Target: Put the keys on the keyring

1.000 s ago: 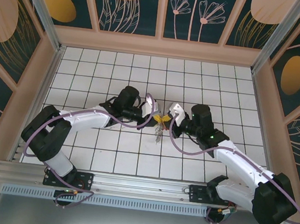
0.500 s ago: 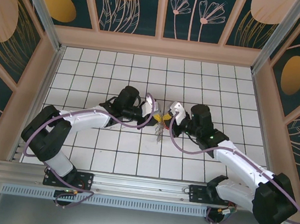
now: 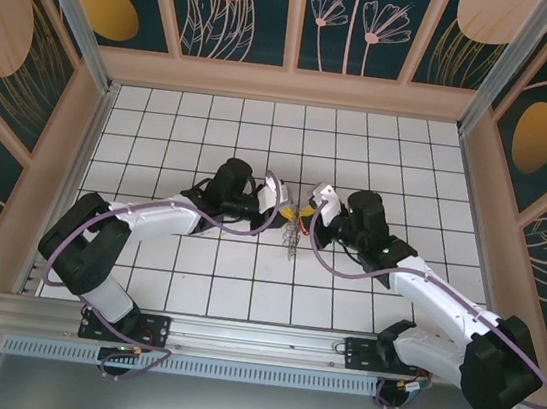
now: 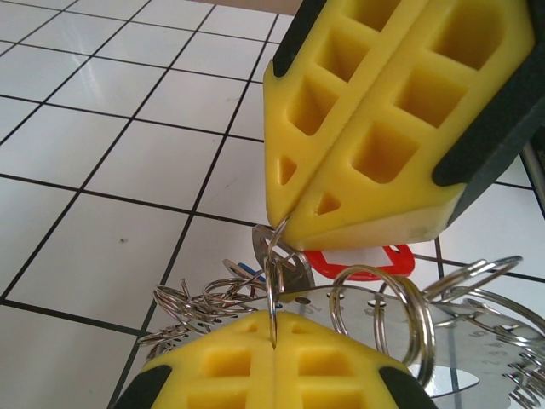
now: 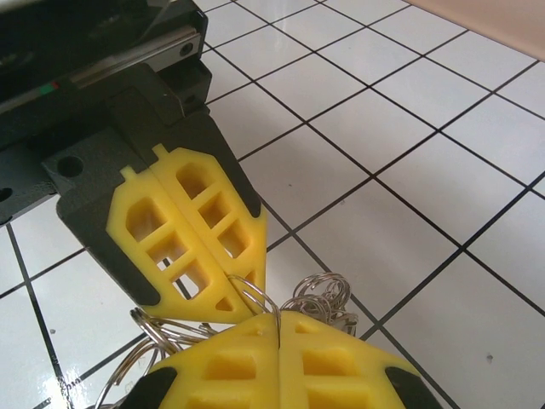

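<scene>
keyring (image 4: 477, 341) silver | key tag (image 4: 362, 260) red | left end effector (image 4: 274, 349) yellow, black | table (image 3: 363, 136) white, dark grid

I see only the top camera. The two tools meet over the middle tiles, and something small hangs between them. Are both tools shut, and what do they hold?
Observer: From the left wrist camera, the left tool is shut on a thin wire loop at the rim of the keyring.
Operator: And the right one?
Observer: The right tool is shut too. Its tips pinch the top of that same loop.
Operator: Where is a key?
Observer: A small silver key with a red tag sits just behind the loop, below the right tool's tips. I cannot tell whether it is already threaded on.
</scene>
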Controlling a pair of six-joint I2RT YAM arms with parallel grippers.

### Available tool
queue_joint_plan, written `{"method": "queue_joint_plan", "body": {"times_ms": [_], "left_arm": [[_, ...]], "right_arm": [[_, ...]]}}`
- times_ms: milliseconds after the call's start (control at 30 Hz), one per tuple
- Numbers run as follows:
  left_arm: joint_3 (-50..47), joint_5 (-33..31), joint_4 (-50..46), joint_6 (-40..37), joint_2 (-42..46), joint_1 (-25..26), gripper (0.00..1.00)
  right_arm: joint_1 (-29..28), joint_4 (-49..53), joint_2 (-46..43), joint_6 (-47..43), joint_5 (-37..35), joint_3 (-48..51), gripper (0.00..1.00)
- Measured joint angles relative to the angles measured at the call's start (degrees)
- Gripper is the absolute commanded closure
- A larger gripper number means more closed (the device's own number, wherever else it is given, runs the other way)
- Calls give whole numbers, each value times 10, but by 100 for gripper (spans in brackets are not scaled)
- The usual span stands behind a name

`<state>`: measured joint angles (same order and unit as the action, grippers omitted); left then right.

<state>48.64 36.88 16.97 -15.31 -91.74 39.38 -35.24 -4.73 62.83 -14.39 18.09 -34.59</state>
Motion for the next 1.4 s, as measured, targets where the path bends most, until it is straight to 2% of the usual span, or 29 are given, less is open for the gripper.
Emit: {"method": "queue_joint_plan", "body": {"times_ms": [333, 733, 1100, 1400], "left_arm": [[-23, -10, 51, 14, 3, 2, 100], [-24, -9, 64, 22, 6, 4, 90], [-24, -14, 59, 30, 10, 4, 74], [-23, -21, 55, 29, 28, 4, 71]], "right_arm": [[-2, -3, -10, 9, 0, 0, 100], [-5, -7, -24, -7, 13, 0, 100], [-8, -11, -24, -24, 15, 0, 100], [-8, -11, -24, -33, 19, 0, 100]]}}
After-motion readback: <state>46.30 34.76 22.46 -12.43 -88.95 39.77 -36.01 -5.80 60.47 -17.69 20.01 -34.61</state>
